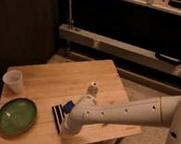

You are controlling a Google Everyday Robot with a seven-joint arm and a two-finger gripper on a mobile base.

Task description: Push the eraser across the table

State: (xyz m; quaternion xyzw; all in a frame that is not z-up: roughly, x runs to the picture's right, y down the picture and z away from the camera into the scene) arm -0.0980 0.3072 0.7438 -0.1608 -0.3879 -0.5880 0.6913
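Wood planks in a light tone make up the top of the small low table (47, 78), which stands on a speckled floor in front of dark shelving. The eraser (57, 117), a flat black oblong with pale stripes along its length, lies near the table's front edge with its long side running away from the camera. It sits between a green plate (16, 116) on its left and the end of the robot arm on its right. A blue squarish pad (69, 106) lies just beside the eraser's far end; whether the two touch cannot be made out. The white arm (128, 112) reaches in from the right, low over the table's front right part. Its gripper (67, 128) is down at the tabletop, right against the eraser's right side, close to the front edge. Contact between gripper and eraser looks likely but is not plain. Whether the gripper is open or closed cannot be told from this view. A clear plastic cup (13, 81) stands upright near the table's left edge, behind the plate. A small pale bottle (92, 90) stands upright near the middle of the table, just behind the arm.
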